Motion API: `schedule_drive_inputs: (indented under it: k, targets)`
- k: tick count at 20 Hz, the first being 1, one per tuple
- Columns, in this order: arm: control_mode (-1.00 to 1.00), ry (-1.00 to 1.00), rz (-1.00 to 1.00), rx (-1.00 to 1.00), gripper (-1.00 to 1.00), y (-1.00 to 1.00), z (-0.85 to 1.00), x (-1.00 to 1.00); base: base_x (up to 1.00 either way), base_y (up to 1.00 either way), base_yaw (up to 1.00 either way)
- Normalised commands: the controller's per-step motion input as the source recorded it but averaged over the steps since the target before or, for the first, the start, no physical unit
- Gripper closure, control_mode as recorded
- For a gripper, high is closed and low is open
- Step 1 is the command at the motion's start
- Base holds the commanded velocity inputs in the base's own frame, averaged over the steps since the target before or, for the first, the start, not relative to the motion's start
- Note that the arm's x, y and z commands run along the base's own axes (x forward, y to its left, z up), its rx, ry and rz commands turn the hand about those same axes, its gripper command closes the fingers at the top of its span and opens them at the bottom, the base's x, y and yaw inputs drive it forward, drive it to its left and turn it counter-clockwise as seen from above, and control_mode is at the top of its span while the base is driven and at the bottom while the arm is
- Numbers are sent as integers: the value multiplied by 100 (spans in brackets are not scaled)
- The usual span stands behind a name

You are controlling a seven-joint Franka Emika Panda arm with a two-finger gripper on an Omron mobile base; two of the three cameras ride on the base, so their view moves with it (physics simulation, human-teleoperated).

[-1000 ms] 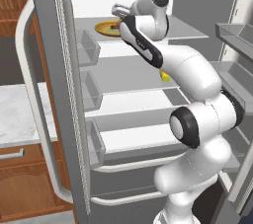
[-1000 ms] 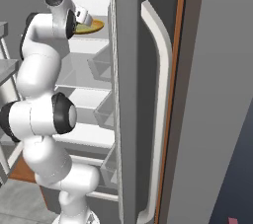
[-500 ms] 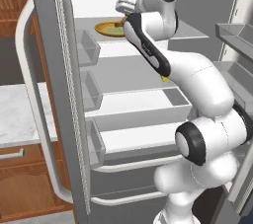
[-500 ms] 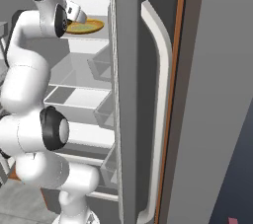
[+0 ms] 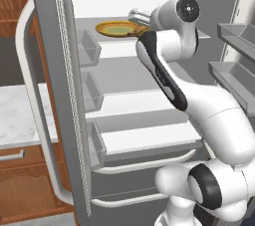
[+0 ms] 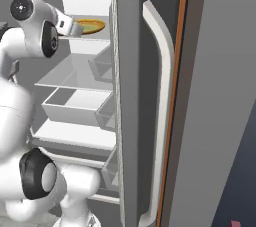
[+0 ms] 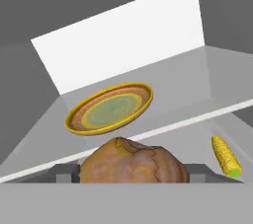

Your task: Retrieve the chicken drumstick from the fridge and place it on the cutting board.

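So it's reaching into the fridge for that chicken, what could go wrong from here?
The chicken drumstick sits between the gripper fingers, but I can't tell whether they grip it; rounded, it might slip as they move. The yellow plate lies just behind and the corn cob to one side, so either could get bumped.

Wooden cabinet (image 5: 25, 197) under marble countertop (image 5: 17, 115)

Light is even and flat, with no clear source and no glare. Beyond the gripper (image 7: 133, 176) the fridge's (image 5: 55, 95) white back wall (image 7: 123, 40) is brightest and its side walls dim grey. Edges look soft and slightly pixelated; shadows are faint.
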Motion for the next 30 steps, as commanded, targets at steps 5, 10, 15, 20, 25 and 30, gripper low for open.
schedule_drive_inputs:
  k: [5,10,15,20,25,30]
  targets:
    - [-100,-5,-6,1,100,-20,13,-99,0,0,0]
    - [-100,-3,-6,2,100,-15,19,-100,0,0,0]
    - [-100,0,-3,0,100,-20,1,-89,0,0,0]
    - [-100,10,-1,0,100,-10,-4,-51,0,0,0]
    - [-100,35,0,-2,100,0,-18,-1,0,0,0]
    - [-100,39,-4,-5,100,0,-18,0,0,0,0]
